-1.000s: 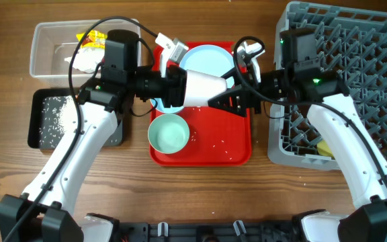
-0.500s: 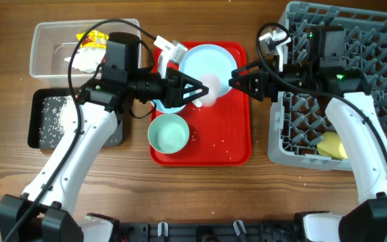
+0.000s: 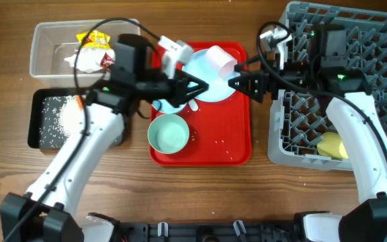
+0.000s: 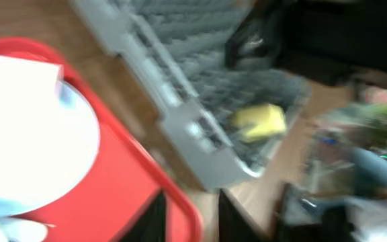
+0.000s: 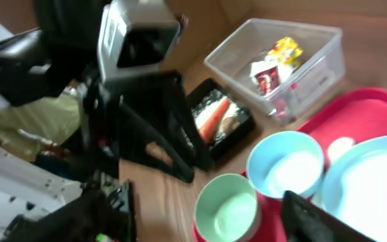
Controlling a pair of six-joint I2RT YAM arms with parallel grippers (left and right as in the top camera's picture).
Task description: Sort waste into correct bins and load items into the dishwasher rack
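At far left, the clear tub (image 3: 42,30) holds a yellow wrapper (image 3: 94,40) and crumpled tissue (image 3: 79,62). Just in front of it, the black tub (image 3: 37,138) carries rice (image 3: 58,115) and a carrot (image 5: 215,115). The left hand (image 3: 205,85) hovers over the red tray (image 3: 237,151), fingers a little apart and pinching nothing (its wrist view is badly blurred). On the tray sit the near bowl (image 3: 168,134), the far bowl (image 5: 284,165) partly under the left arm, and the blue plate (image 3: 215,93). The pink cup (image 3: 221,60) lies on its side over the plate's far edge. The right hand (image 3: 232,82) faces the left one, spread wide and empty. At right, the rack (image 3: 381,67) holds the yellow cup (image 3: 332,145) near its front edge.
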